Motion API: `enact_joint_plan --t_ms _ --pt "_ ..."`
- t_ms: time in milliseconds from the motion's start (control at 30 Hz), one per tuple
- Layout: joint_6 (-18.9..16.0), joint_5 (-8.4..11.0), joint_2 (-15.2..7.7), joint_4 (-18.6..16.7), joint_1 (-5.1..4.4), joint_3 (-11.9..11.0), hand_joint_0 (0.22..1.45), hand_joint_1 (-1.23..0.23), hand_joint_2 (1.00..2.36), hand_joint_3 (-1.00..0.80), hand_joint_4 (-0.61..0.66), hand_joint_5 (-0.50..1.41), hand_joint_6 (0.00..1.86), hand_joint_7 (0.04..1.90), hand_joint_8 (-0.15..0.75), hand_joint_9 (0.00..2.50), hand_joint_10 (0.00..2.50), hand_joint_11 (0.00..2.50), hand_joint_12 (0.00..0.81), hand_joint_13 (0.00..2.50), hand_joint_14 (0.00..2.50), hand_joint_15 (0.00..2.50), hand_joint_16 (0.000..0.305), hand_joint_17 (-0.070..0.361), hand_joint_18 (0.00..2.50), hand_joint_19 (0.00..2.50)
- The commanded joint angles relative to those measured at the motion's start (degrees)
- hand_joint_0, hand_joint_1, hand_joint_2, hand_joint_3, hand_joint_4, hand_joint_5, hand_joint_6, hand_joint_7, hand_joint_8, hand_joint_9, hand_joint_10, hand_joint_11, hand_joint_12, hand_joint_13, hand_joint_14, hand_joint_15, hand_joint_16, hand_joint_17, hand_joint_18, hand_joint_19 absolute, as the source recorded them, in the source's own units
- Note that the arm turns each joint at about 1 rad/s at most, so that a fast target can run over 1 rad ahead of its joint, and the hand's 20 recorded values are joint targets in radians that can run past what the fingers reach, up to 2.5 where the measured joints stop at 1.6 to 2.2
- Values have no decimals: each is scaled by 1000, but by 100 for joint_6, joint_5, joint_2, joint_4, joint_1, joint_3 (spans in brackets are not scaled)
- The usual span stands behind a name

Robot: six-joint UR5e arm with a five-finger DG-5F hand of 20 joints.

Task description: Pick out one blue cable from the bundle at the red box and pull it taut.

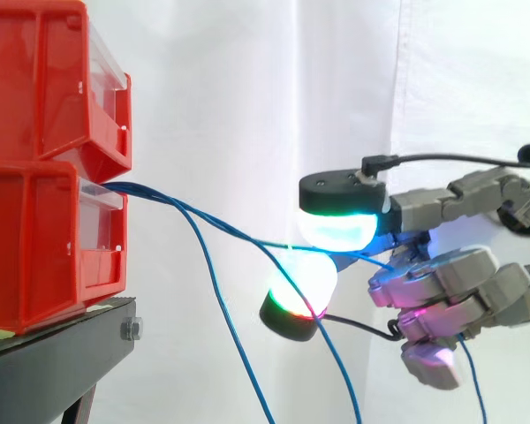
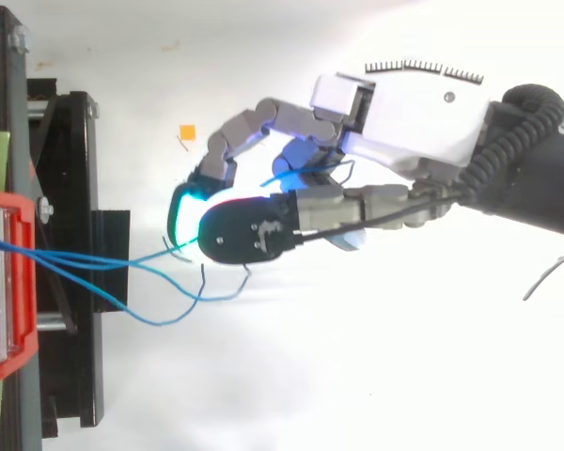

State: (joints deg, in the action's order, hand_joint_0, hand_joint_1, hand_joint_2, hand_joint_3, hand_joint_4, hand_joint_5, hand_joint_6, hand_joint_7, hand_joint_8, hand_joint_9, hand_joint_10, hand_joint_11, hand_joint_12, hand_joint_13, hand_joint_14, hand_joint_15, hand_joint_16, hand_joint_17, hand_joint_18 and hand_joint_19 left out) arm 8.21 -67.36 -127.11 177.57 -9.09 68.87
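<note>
The robot hand [image 1: 442,283] pinches one thin blue cable [image 1: 221,223] between two glowing fingertips [image 1: 336,231]. The cable runs nearly straight from the lower red plastic bin [image 1: 35,247].

From the side we look level across the work, close in, facing the white curtain [image 1: 247,88]: the red bins [image 1: 44,177] sit at our left edge and the hand [image 1: 459,287] reaches in from the right. From above we look straight down, equally near, with the bins again at the left edge. Both views share the bins' front, the blue cables [image 1: 163,196] and the hand.
</note>
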Motion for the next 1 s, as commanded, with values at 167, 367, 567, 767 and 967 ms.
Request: enact_joint_plan --t_ms 167,367,567,767,967 --pt "-3 -111 125 410 -5 -23 567 -559 1013 -206 15 -140 914 773 171 938 2500 464 327 1116 2355 645 53 119 926 1128" --pt "6 -172 125 454 -5 -23 565 -623 1016 -180 -14 -139 916 787 143 929 2500 508 313 1124 2245 713 50 114 903 1128" --pt "-56 -278 125 454 21 -23 571 -685 1017 -186 -20 -143 924 802 149 905 2500 543 308 1116 2181 758 48 107 877 1123" --pt "-65 -295 125 454 30 -23 578 -705 1018 -203 -36 -146 926 825 125 877 2500 587 283 1107 2086 824 43 98 840 1153" --pt "-65 -295 125 454 48 -23 593 -695 1014 -309 -36 -147 928 809 132 883 2500 575 281 1108 2048 848 43 96 836 1148"
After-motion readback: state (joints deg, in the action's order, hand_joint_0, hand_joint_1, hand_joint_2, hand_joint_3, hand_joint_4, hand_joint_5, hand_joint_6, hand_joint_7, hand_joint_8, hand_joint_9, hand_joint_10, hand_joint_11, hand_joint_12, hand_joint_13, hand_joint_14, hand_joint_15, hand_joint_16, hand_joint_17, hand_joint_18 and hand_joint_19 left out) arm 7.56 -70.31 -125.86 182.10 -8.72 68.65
